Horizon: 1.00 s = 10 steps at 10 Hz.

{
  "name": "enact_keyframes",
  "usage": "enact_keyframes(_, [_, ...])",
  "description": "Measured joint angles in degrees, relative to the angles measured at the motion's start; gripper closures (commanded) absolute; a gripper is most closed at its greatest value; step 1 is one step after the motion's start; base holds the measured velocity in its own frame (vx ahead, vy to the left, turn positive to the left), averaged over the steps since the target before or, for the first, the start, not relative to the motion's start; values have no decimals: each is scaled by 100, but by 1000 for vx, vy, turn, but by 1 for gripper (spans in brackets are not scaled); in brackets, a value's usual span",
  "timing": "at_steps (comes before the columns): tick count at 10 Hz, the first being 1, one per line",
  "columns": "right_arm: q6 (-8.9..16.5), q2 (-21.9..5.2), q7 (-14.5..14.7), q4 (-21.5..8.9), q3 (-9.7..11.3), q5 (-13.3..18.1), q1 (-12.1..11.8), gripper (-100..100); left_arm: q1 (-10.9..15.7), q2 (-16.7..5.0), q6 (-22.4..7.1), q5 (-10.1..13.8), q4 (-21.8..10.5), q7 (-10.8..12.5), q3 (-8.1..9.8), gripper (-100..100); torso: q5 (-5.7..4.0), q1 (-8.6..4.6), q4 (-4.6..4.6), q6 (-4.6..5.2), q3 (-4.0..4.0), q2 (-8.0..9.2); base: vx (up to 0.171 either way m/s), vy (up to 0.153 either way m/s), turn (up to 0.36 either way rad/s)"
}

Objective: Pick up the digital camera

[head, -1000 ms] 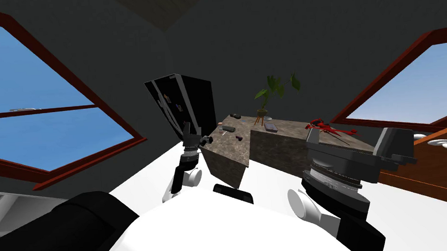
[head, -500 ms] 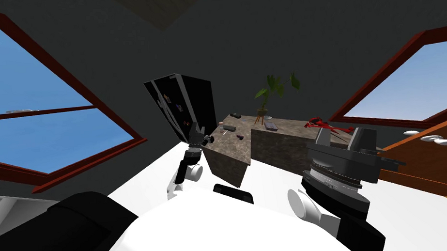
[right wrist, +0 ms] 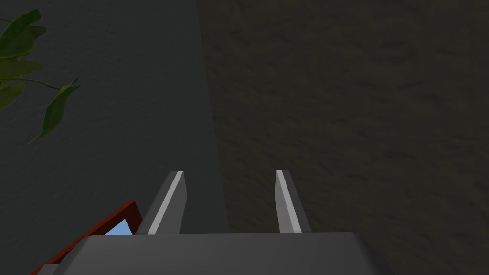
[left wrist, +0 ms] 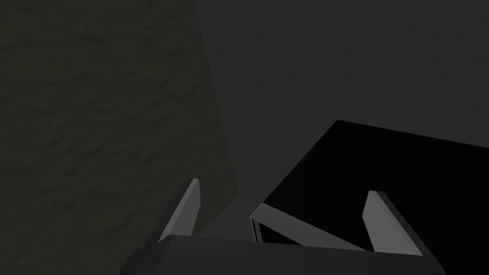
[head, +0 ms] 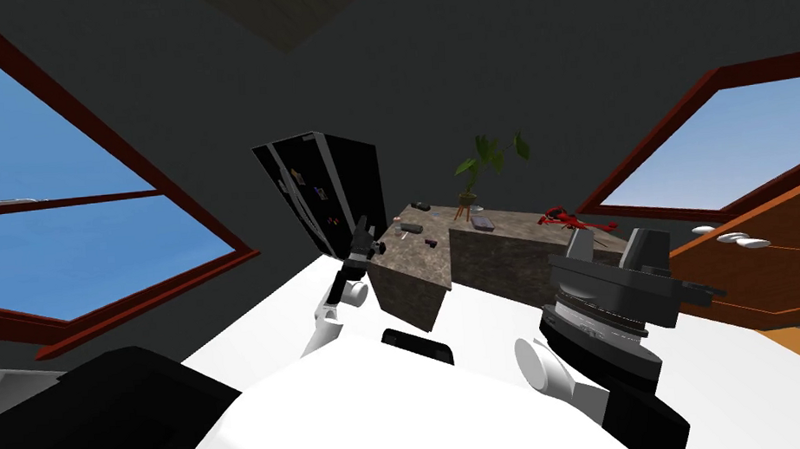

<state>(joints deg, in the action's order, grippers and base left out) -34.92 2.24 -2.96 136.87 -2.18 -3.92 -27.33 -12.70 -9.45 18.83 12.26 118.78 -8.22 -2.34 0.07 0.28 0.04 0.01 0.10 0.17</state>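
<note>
Left gripper (left wrist: 284, 186) is held spread and empty at counter (head: 410, 269) corner, presumably staged for the pick; right gripper (right wrist: 229, 173) is held released, idle.

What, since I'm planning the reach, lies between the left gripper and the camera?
Head view: nothing lies between left gripper and camera; the counter's corner and a tiny pale item I cannot name are beyond the gripper.

Home kitchen: black fridge (head: 348, 182), stone counter (head: 405, 262), potted plant (head: 488, 157).
</note>
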Motion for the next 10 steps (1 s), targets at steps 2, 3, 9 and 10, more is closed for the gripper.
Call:
enact_keyframes(2, [0,0,0,0,0,0,0,0,314,-71,-145,87,-354,-63,-2,-100,-2,-11,-2,0,-6,-10,-30,41,-86])
enact_keyframes(3, [0,0,0,0,0,0,0,0,435,-117,-284,157,-482,-107,-6,-100,-2,-10,-2,0,-5,-9,-30,38,-33])
enact_keyframes(9, [0,0,0,0,0,0,0,0,1260,-188,-1032,363,-1243,-285,-1,-100,-5,-21,-2,-1,-6,-10,-26,24,-59])
enact_keyframes(10, [0,0,0,0,0,0,-1,0,1414,-220,-1157,396,-1356,-298,17,-100,-5,-22,-3,-2,-7,-13,-7,7,0])
